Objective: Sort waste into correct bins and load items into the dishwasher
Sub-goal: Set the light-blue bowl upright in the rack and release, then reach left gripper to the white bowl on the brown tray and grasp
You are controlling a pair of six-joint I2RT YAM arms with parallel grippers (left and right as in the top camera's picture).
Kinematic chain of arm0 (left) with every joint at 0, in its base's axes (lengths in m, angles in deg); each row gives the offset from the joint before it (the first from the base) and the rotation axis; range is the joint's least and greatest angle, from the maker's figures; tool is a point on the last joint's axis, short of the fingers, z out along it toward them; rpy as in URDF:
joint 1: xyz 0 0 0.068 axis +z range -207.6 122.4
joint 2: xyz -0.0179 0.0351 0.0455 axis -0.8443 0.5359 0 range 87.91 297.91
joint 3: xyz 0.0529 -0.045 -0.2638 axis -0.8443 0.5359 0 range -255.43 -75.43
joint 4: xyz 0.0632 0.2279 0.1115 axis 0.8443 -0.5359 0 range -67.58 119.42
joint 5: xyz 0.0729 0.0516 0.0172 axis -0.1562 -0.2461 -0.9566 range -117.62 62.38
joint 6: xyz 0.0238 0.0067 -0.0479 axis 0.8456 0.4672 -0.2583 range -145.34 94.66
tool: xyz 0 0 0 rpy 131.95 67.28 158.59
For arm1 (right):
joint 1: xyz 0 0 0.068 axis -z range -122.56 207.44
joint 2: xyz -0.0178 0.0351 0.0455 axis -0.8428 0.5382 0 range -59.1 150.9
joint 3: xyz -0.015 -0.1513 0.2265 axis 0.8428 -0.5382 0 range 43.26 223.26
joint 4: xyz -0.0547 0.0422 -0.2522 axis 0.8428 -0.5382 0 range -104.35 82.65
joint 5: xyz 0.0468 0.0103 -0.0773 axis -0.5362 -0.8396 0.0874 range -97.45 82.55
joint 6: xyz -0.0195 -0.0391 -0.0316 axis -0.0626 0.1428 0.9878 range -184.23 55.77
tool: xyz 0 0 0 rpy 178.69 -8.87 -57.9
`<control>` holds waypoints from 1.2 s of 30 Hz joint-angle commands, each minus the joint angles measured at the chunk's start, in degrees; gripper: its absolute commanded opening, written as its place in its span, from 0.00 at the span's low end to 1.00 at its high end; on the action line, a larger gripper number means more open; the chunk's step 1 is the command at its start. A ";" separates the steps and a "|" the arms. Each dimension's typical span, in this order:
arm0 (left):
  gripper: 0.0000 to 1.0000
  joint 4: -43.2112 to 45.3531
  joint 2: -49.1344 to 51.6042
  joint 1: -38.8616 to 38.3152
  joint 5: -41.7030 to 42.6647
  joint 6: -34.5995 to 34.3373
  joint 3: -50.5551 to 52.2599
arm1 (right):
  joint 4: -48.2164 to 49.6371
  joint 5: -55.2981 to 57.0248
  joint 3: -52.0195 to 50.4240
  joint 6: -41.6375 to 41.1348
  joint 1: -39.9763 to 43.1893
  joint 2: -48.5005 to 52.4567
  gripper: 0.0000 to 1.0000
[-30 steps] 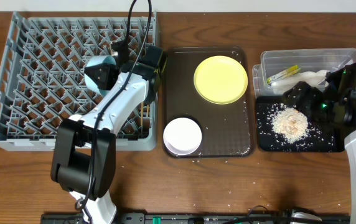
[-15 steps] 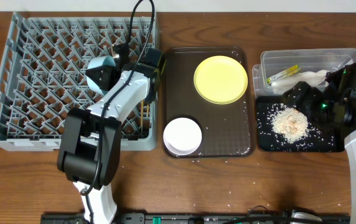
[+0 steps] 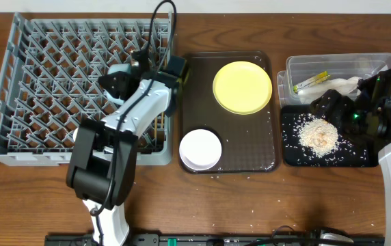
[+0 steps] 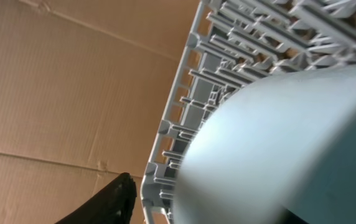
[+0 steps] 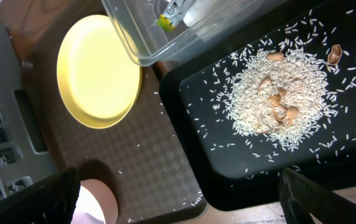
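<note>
Your left claw (image 3: 128, 76) is over the right side of the grey rack (image 3: 38, 89), upper left of the overhead frame, tight against the light-blue bowl (image 4: 277, 143), which is tipped on edge among the pegs. Only one black finger (image 4: 112, 199) shows clearly, but the claw is about half open. That arm is bent at the elbow, forearm angled up and right. Your right claw (image 5: 178, 208) hangs spread wide and empty above the black tray (image 5: 196, 143) of rice (image 5: 277, 93), at the right of the frame.

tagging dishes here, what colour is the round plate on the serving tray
Pale yellow, plain, no pattern. The plate shows best in the overhead view.
</note>
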 commanded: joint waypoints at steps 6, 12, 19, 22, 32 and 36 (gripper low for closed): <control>0.67 -1.18 -0.28 -3.43 5.14 -0.33 -0.07 | -0.07 -0.37 -0.02 -0.20 0.20 0.04 0.99; 0.75 -1.20 -3.39 -5.57 12.50 0.13 -0.24 | -0.07 -0.37 -0.02 -0.20 0.20 0.04 0.99; 0.77 0.02 -12.24 -7.85 28.96 0.37 -2.12 | -0.07 -0.37 -0.02 -0.17 0.20 0.04 0.99; 0.76 0.22 -18.60 -7.96 41.20 0.37 -2.14 | -0.07 -0.37 -0.02 -0.20 0.20 0.04 0.99; 0.14 -4.52 -24.35 -9.25 77.59 -0.55 -0.94 | -0.07 -0.37 -0.02 -0.20 0.20 0.04 0.99; 0.08 -4.20 -22.43 -13.20 79.03 -0.52 2.38 | -0.07 -0.37 -0.02 -0.20 0.20 0.04 0.99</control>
